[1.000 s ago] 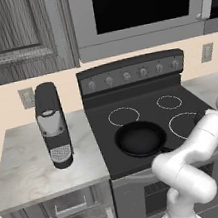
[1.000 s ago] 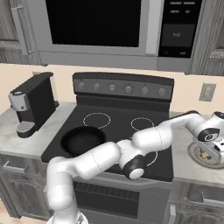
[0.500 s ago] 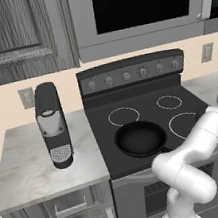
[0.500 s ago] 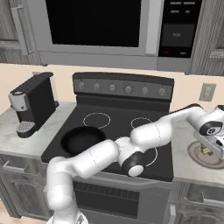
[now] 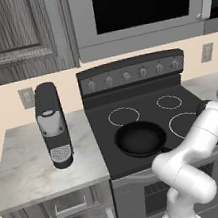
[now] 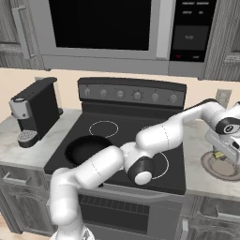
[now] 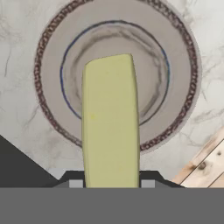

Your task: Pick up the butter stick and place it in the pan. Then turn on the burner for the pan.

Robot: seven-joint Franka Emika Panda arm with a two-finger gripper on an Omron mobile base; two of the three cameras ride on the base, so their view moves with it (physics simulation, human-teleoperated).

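Note:
The pale yellow butter stick [image 7: 109,122] stands between my fingertips in the hand view, and my gripper [image 7: 111,183] is shut on it. Under it lies a round grey plate [image 7: 52,87] on the marble counter. In the right base view the gripper [image 6: 219,151] hangs just over that plate [image 6: 225,169], right of the stove, with a bit of the butter stick [image 6: 218,154] showing below the hand. The black pan [image 5: 140,139] sits on the front left burner, also visible as the pan [image 6: 86,149] behind my arm. Its handle is mostly hidden by the arm.
A row of stove knobs [image 6: 136,95] runs along the back panel above the burners. A black coffee machine [image 5: 52,123] stands on the counter left of the stove. A microwave [image 6: 103,23] hangs above. The counter's front edge and wood floor [image 7: 205,162] show beside the plate.
The hand has risen slightly over the plate at the right, with the butter stick in its grip. Pan and stove have not moved.

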